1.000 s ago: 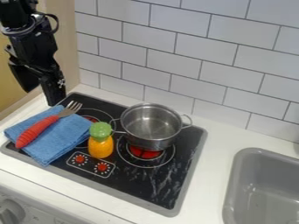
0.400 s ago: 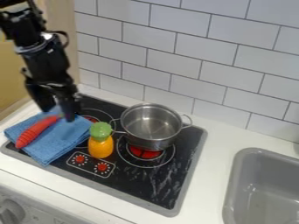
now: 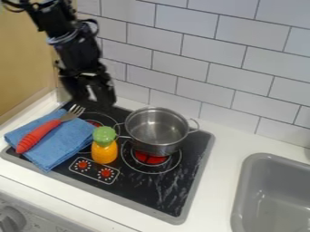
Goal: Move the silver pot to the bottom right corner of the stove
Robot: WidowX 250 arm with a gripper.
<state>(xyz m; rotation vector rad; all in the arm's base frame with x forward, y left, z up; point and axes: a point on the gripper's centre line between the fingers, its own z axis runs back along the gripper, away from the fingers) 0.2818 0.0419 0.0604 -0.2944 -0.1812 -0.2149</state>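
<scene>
Over back left of black stove (image 3: 148, 192) | with black fingers (image 3: 92, 102) parted, empty | to reach round silver metal pot (image 3: 158, 147), lower and rightward, left handle (image 3: 123, 137) nearest

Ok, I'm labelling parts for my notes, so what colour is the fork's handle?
The fork's handle is red, seen best in the camera view.

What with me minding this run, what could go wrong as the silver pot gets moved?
The hand might knock over the orange-and-green toy, since it stands close by one handle of the silver pot. On a low approach, it could also catch the fork, whose tines poke past the towel on the hand's side.
</scene>
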